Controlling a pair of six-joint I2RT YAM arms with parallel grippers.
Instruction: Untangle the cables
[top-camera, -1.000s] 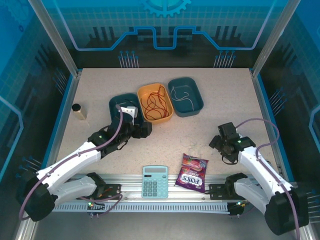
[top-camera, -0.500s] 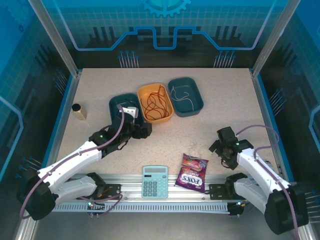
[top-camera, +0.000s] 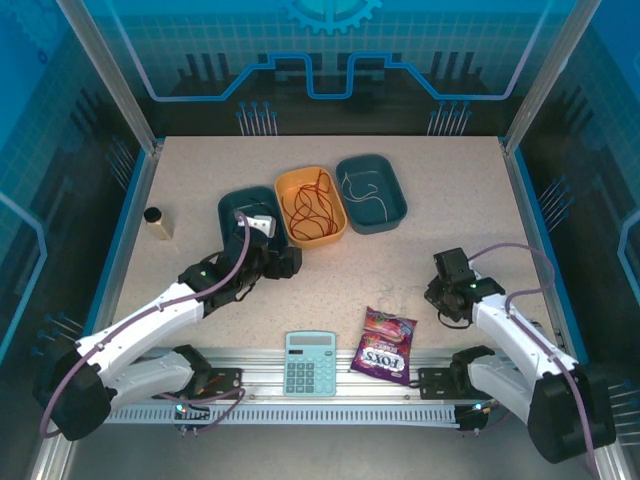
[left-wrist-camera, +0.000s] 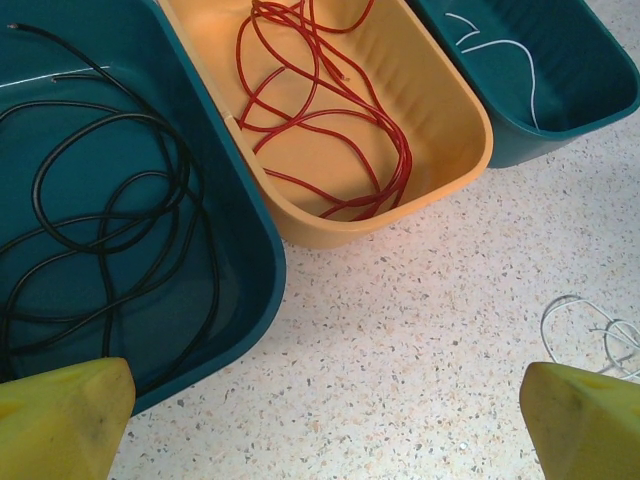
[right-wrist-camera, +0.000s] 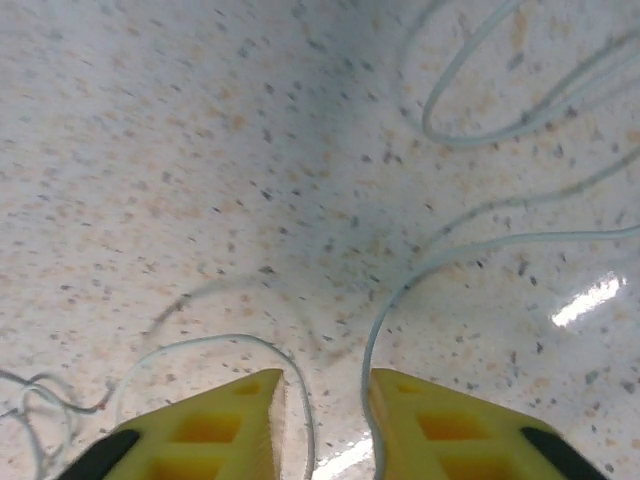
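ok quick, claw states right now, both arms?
Left claw: wide open, holding nothing.
Right claw: open by a narrow gap; white cable strands run into it on the table, not visibly clamped.

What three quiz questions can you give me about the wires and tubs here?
1. True or false: the red wire lies in the yellow tub.
2. Which wire lies on the table in front of the right end effector? A black, B red, C white.
3. What colour is the tub that holds the black wire?

Key:
1. True.
2. C, the white wire.
3. Teal: it is the teal tub next to the yellow one.
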